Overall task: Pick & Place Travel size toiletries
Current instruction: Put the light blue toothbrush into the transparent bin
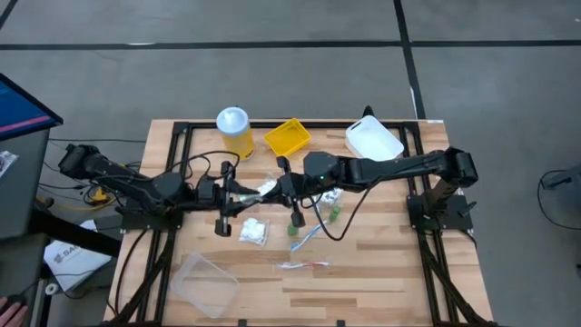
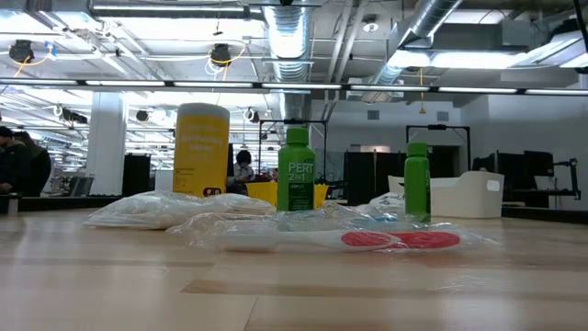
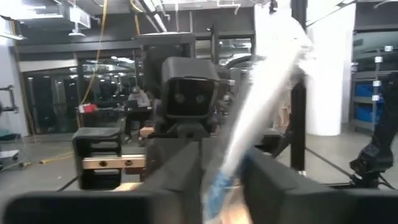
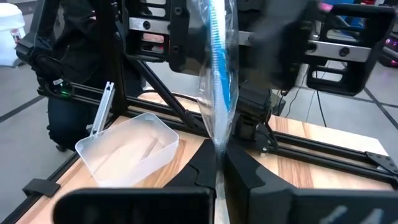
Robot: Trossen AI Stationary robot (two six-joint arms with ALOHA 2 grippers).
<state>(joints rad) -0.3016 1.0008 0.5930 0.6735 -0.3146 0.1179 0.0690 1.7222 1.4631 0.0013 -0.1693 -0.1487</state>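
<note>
A blue toothbrush in a clear wrapper [image 1: 263, 189] hangs in the air between my two grippers above the table's middle. My left gripper [image 1: 243, 193] is shut on one end of it and my right gripper [image 1: 278, 187] on the other. The left wrist view shows the toothbrush [image 3: 261, 93] slanting away from my fingers, and the right wrist view shows it [image 4: 217, 56] standing upright. On the table lie clear packets of white contents [image 1: 252, 229], green bottles [image 1: 295, 218] [image 1: 334, 211] and a wrapped red toothbrush [image 1: 304, 264]. My left gripper pinches the wrapped toothbrush at its blue end [image 3: 217, 183] between the two fingers, coming level from the table's left. The toothbrush is lifted clear. My right gripper pinches the clear wrapper's end [image 4: 217, 152] between its shut fingers [image 4: 245, 171], coming level from the table's right. The wrapper stands on from the fingertips, clear of the table.
A tall yellow jar [image 1: 234, 130], a yellow tray [image 1: 287, 136] and a white bin [image 1: 374, 138] stand along the far edge. A clear empty tub [image 1: 204, 277] sits near the left front. The low view shows the green bottles [image 2: 296, 181] [image 2: 416, 179] upright behind the red toothbrush [image 2: 395, 240].
</note>
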